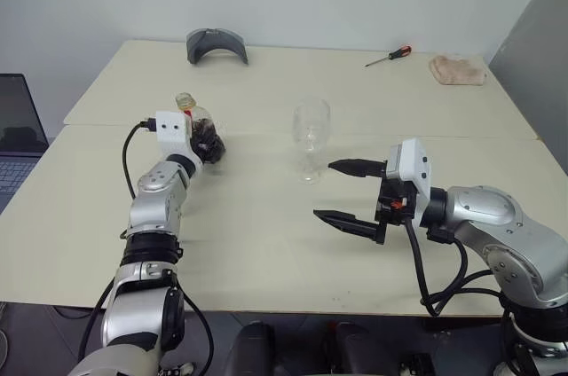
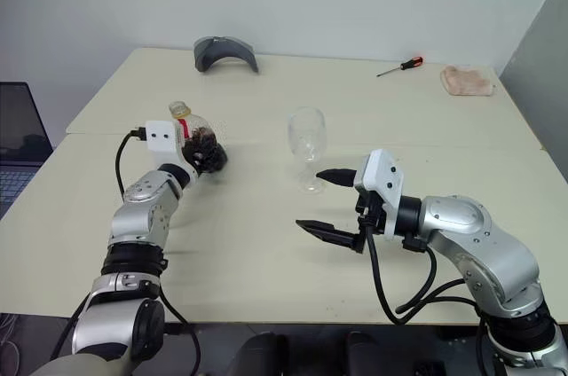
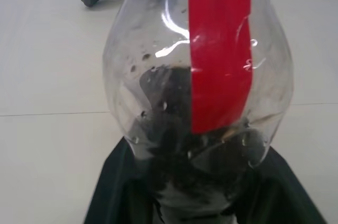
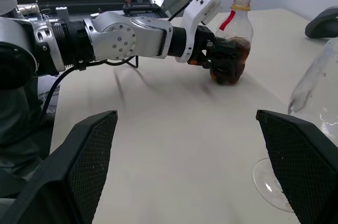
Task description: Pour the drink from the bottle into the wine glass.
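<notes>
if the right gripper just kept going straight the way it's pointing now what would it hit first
Probably the left gripper, closed around the bottle: they sit about centred ahead of the open right gripper. The wine glass stands off to one side, likely just outside that line, though depth is hard to judge.

Bottle (image 3: 198, 92) neck and cap cut off in left wrist view; wine glass (image 4: 317, 129) half out of frame.

Cream table (image 1: 266, 234) bears bottle (image 1: 202, 132), wine glass (image 1: 311, 138), grey curved object (image 1: 216, 43), screwdriver (image 1: 388, 57), cloth (image 1: 457, 70).
</notes>
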Motion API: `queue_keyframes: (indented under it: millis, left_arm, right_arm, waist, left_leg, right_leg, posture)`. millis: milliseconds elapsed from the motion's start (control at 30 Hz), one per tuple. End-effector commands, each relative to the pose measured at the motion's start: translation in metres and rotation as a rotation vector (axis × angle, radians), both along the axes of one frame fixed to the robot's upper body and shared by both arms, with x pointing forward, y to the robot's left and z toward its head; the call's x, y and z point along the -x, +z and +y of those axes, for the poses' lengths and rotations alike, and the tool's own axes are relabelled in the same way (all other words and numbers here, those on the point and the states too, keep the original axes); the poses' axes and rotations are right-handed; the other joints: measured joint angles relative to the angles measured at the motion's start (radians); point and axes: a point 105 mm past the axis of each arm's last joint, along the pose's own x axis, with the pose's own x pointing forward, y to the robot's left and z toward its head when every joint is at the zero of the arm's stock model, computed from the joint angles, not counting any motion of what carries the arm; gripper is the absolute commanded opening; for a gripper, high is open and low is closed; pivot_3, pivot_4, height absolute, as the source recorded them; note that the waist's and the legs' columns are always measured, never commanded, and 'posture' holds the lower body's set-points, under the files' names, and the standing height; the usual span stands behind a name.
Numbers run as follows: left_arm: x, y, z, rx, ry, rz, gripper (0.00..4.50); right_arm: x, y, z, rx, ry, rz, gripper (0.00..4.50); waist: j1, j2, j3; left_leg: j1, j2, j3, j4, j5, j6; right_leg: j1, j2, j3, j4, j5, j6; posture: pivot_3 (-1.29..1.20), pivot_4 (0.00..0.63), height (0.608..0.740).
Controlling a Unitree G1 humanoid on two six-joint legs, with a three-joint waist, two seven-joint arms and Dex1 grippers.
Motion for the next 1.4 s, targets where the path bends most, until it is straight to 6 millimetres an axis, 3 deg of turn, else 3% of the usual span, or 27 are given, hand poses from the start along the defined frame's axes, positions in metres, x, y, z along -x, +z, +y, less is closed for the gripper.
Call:
queue_keyframes:
  millis: [33,167,300,467,600,733,900,1167,1400]
  left_arm:
    - [-0.001,0.031,-0.007,-0.011,-0.033,-0.1,0.99]
    - [0.003,0.035,-0.015,-0.022,-0.079,-0.112,0.84]
    - [0.007,0.054,-0.038,-0.112,-0.157,-0.158,0.77]
    - [0.0,0.078,-0.067,-0.297,-0.235,-0.208,0.77]
    - [-0.01,0.099,-0.096,-0.294,-0.314,-0.254,0.77]
    - [-0.019,0.107,-0.113,-0.339,-0.356,-0.273,0.77]
    - [-0.025,0.115,-0.13,-0.595,-0.398,-0.354,0.75]
    - [-0.027,0.131,-0.139,-0.92,-0.393,-0.52,0.75]
    - [-0.021,0.145,-0.143,-1.06,-0.387,-0.666,0.74]
  right_arm:
    - [0.008,0.009,0.003,-0.012,0.014,-0.054,4.5]
    - [0.007,0.009,0.001,-0.015,-0.004,-0.055,4.5]
    - [0.001,0.013,-0.01,-0.056,-0.099,-0.063,4.5]
    - [-0.006,0.022,-0.016,-0.118,-0.173,-0.078,4.5]
    - [-0.018,0.036,-0.013,-0.181,-0.237,-0.123,4.5]
    - [-0.027,0.042,-0.009,-0.213,-0.288,-0.154,4.5]
    - [-0.038,0.044,-0.003,-0.236,-0.343,-0.194,4.5]
    - [-0.046,0.041,0.002,-0.291,-0.407,-0.209,4.5]
    - [-0.049,0.026,0.003,-0.282,-0.44,-0.201,4.5]
  waist:
    - [0.0,0.0,0.0]
    - [0.001,0.0,0.0]
    - [0.004,0.0,0.0]
    - [0.007,0.0,0.0]
    - [0.007,0.0,0.0]
    - [0.006,0.0,0.0]
    - [0.004,0.0,0.0]
    - [0.005,0.0,0.0]
    - [0.006,0.0,0.0]
  left_leg:
    - [0.0,0.0,0.0,0.0,0.0,0.0]
    - [-0.001,0.0,0.0,0.0,0.0,0.0]
    - [-0.002,0.0,-0.001,0.0,0.0,0.0]
    - [-0.002,-0.001,-0.001,0.001,0.0,0.0]
    - [-0.003,-0.001,-0.001,0.001,0.0,0.0]
    - [-0.003,-0.001,0.0,0.001,0.0,0.0]
    - [-0.003,-0.001,0.0,0.001,0.001,-0.001]
    - [-0.007,-0.001,0.001,0.001,0.001,-0.001]
    - [-0.01,-0.001,0.001,0.002,0.002,-0.002]
  right_leg:
    - [0.0,0.0,0.0,0.0,0.0,0.0]
    - [-0.001,0.0,0.0,0.0,0.0,0.0]
    - [-0.001,0.0,0.0,0.0,0.0,0.0]
    - [-0.001,0.0,0.0,0.0,0.0,0.0]
    - [-0.002,0.0,0.0,0.0,0.0,0.0]
    - [-0.002,0.0,0.0,0.0,0.0,0.0]
    - [-0.003,0.0,0.0,0.0,0.0,0.0]
    - [-0.005,0.0,0.0,-0.001,0.0,0.0]
    - [-0.01,0.0,0.001,0.001,0.0,0.0]
  posture:
    - [0.0,0.15,0.74]
    - [0.0,0.15,0.74]
    - [0.0,0.15,0.74]
    - [0.0,0.15,0.74]
    - [0.0,0.15,0.74]
    - [0.0,0.15,0.74]
    - [0.0,0.15,0.74]
    - [0.0,0.15,0.74]
    - [0.0,0.15,0.74]
